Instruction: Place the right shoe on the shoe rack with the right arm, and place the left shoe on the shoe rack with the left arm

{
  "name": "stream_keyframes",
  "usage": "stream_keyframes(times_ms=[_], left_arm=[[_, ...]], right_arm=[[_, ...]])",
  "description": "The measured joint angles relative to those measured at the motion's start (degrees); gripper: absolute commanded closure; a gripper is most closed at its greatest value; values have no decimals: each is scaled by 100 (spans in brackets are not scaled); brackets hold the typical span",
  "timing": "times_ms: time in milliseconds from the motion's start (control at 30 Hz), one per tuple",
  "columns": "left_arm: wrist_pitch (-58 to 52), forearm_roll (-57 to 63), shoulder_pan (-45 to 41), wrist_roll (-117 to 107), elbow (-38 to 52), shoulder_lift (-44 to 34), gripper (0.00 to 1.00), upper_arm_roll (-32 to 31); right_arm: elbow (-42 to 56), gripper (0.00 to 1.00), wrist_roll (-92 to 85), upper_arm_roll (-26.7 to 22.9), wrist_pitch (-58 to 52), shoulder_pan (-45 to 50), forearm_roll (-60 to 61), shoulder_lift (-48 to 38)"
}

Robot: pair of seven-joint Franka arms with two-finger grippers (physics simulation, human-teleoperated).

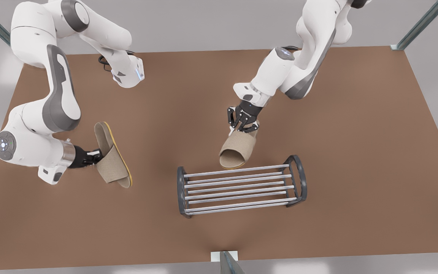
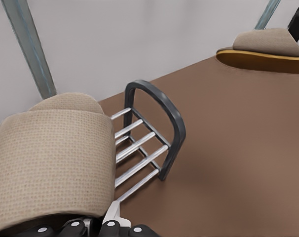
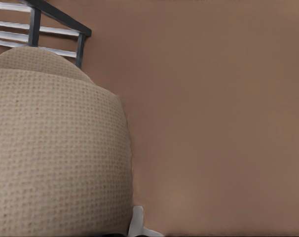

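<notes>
The shoe rack [image 1: 242, 185] stands low on the brown table, its silver rods bare. My left gripper [image 1: 243, 123], on the arm at the front view's right, is shut on the middle of the left shoe [image 1: 238, 150], a beige slipper. Its open toe tilts down beside the rack's far rods. In the left wrist view this shoe [image 2: 51, 163] sits just in front of the rack's arched end [image 2: 164, 113]. My right gripper [image 1: 94, 156], at the front view's left, is shut on the right shoe [image 1: 112, 161], turned on its side with its yellow sole edge showing. That shoe [image 3: 56, 153] looms large in the right wrist view, with the rack [image 3: 60, 22] beyond.
The brown table [image 1: 356, 152] has open surface to the front view's right of the rack and in front of it. Metal frame posts stand at the back corners [image 1: 420, 24] and at the middle of the near edge [image 1: 228, 262].
</notes>
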Motion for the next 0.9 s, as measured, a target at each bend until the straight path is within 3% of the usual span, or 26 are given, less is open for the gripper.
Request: stream_keyframes(times_ms=[200, 300, 367, 500, 533, 633, 700, 900], left_arm=[[-23, 166, 160, -129, 693, 711, 79, 19], [-27, 190, 155, -190, 1118, 1134, 79, 28], [-27, 195, 144, -226, 1352, 1390, 79, 139], [-27, 190, 162, -301, 1584, 1625, 79, 572], [-27, 187, 162, -324, 1593, 1641, 79, 648], [-28, 190, 160, -394, 1566, 1636, 79, 781], [-30, 193, 157, -437, 1412, 1619, 79, 854], [-40, 195, 158, -593, 1120, 1652, 79, 1041]], right_arm=[[-47, 79, 189, 367, -773, -4, 594, -1224], [120, 79, 458, 969, -966, 17, 767, -1318], [353, 79, 746, 1151, -977, 461, 789, -1308], [678, 79, 1601, 1175, -644, 2246, 384, -959], [1057, 79, 1843, 1040, -556, 2688, 135, -549], [2058, 79, 2510, -561, -355, 4277, -342, 453], [2282, 79, 2900, -1312, -226, 4717, -500, 739], [2436, 79, 3914, -2003, 364, 5345, -687, 1167]])
